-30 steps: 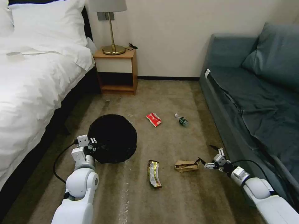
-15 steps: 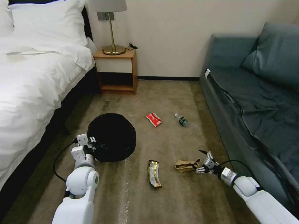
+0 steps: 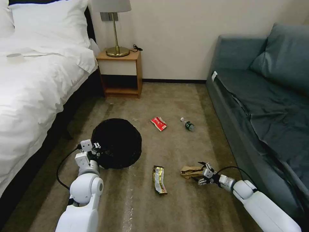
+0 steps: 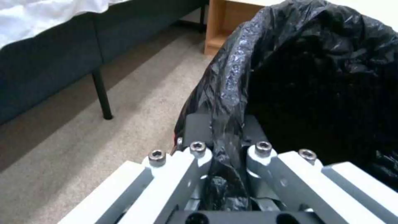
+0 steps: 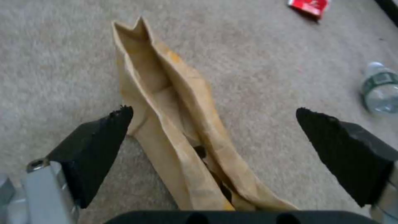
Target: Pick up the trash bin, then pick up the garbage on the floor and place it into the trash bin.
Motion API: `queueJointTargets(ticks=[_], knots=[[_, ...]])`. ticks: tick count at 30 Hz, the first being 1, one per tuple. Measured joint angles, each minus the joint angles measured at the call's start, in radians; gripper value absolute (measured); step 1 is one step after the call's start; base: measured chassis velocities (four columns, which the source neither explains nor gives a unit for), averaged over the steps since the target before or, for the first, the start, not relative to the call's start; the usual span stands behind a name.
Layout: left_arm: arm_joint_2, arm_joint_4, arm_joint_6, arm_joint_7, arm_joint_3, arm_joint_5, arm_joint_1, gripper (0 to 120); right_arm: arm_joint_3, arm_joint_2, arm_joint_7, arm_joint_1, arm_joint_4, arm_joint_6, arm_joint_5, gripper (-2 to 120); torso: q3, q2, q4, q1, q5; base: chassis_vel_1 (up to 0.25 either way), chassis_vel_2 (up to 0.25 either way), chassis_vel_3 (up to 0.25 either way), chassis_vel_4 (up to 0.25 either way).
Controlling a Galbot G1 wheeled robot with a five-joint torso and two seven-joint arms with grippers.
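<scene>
While left gripper [image 4: 226,155] stays clamped on the trash bin [image 3: 117,143] rim by the bed, right gripper [image 5: 215,149] has dropped onto the brown paper bag [image 5: 174,124] on the carpet, jaws spread astride it, probably not yet touching; grasp looks imminent.

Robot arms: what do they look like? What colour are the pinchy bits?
Both arms are smooth, rounded white shells with silver-grey wrist rings. A black cable loops beside each wrist. The left gripper has pale grey bars joined with silver bolts. The right gripper has pointed black fingertips with a rough, foamy surface, on grey metal.
</scene>
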Motion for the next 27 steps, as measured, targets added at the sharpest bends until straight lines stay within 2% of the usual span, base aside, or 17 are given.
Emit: queueJointTargets(ticks=[11, 13, 15, 16, 18, 20, 21, 22, 24, 25, 27], knots=[[-0.01, -0.004, 0.0, 0.0, -0.006, 0.007, 0.006, 4, 0.006, 0.101, -0.042, 0.092, -0.168, 0.062, -0.103, 100, 0.0, 0.0, 0.0, 0.0, 0.0, 0.0, 0.0, 0.0, 0.0], [-0.01, -0.004, 0.0, 0.0, -0.005, 0.007, 0.007, 4, 0.008, 0.109, -0.042, 0.094, -0.182, 0.07, -0.104, 96, 0.0, 0.0, 0.0, 0.0, 0.0, 0.0, 0.0, 0.0, 0.0], [-0.01, -0.005, -0.001, 0.0, -0.006, 0.007, 0.007, 4, 0.012, 0.113, -0.043, 0.092, -0.19, 0.072, -0.103, 88, 0.0, 0.0, -0.0001, 0.0, 0.0001, 0.0, 0.0, 0.0, 0.0], [-0.01, -0.005, -0.001, 0.0, -0.006, 0.007, 0.007, 4, 0.012, 0.113, -0.043, 0.092, -0.19, 0.072, -0.103, 88, 0.0, 0.0, -0.0001, 0.0, 0.0001, 0.0, 0.0, 0.0, 0.0], [-0.006, -0.005, -0.002, 0.0, -0.008, 0.006, 0.004, 4, 0.024, 0.111, -0.042, 0.079, -0.191, 0.073, -0.098, 74, 0.0, 0.0, -0.0002, 0.0, 0.0002, 0.0, 0.0, 0.0, 0.0], [-0.006, -0.005, -0.002, 0.0, -0.008, 0.005, 0.003, 4, 0.027, 0.11, -0.042, 0.077, -0.191, 0.073, -0.097, 73, 0.0, 0.0, -0.0002, 0.0, 0.0002, 0.0, 0.0, 0.0, 0.0], [-0.006, -0.005, -0.003, 0.0, -0.006, 0.005, 0.0, 4, 0.036, 0.107, -0.041, 0.072, -0.192, 0.074, -0.094, 64, 0.0, 0.0, -0.0002, 0.0, 0.0, 0.0, 0.0, 0.0, 0.0], [-0.006, -0.005, -0.003, 0.0, -0.006, 0.005, 0.0, 4, 0.036, 0.107, -0.041, 0.072, -0.192, 0.074, -0.094, 64, 0.0, 0.0, -0.0002, 0.0, 0.0, 0.0, 0.0, 0.0, 0.0], [-0.007, -0.004, -0.004, 0.0, -0.005, 0.002, -0.003, 4, 0.047, 0.099, -0.041, 0.066, -0.191, 0.077, -0.092, 54, 0.0, 0.0, -0.0002, 0.0, 0.0001, 0.0, 0.0, 0.0, 0.0], [-0.007, -0.004, -0.004, 0.0, -0.005, 0.002, -0.003, 4, 0.047, 0.099, -0.041, 0.066, -0.191, 0.077, -0.092, 54, 0.0, 0.0, -0.0002, 0.0, 0.0001, 0.0, 0.0, 0.0, 0.0], [-0.006, -0.003, -0.004, -0.001, -0.005, 0.001, -0.006, 4, 0.053, 0.091, -0.042, 0.06, -0.187, 0.081, -0.089, 45, 0.0, 0.0, -0.0002, 0.0, 0.0001, 0.0, 0.0, 0.0, 0.0]])
